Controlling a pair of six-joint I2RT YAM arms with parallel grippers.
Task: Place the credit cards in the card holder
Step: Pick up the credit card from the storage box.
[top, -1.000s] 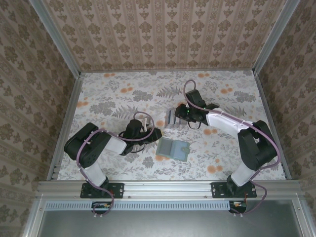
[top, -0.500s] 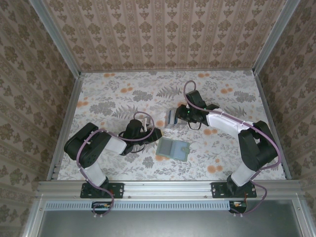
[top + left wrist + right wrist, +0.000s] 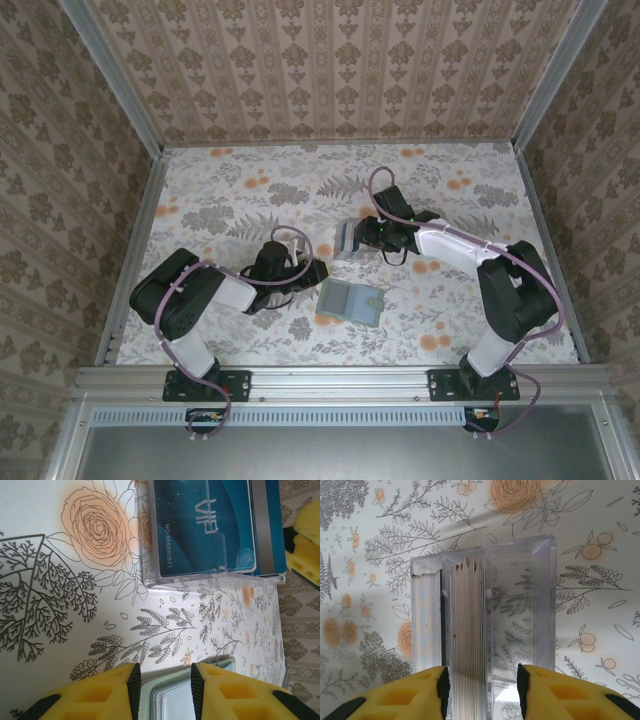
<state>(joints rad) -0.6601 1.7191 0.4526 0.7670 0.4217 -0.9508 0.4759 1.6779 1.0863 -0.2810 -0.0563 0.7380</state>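
The credit cards point(image 3: 200, 525) are blue VIP cards that stand on edge in a clear acrylic rack point(image 3: 345, 240). From above they show as two stacks point(image 3: 467, 620) at the left of the rack point(image 3: 540, 590). My right gripper point(image 3: 481, 677) is open, its jaws astride the inner stack and part of an empty slot. The card holder point(image 3: 352, 300) is a pale green wallet with stitched sleeves, lying flat on the cloth. My left gripper point(image 3: 316, 270) lies low just left of it, open. The wallet point(image 3: 175, 700) shows through the gap and runs on behind one finger.
A floral cloth point(image 3: 230, 200) covers the table, and patterned walls point(image 3: 330, 60) close it on three sides. A yellow finger of my right gripper point(image 3: 307, 545) shows beside the rack point(image 3: 200, 580). Bare cloth lies at the back and far left.
The right gripper's jaws have spread wider over the rack and the arm has shifted slightly left. The left arm and the wallet have stayed put.
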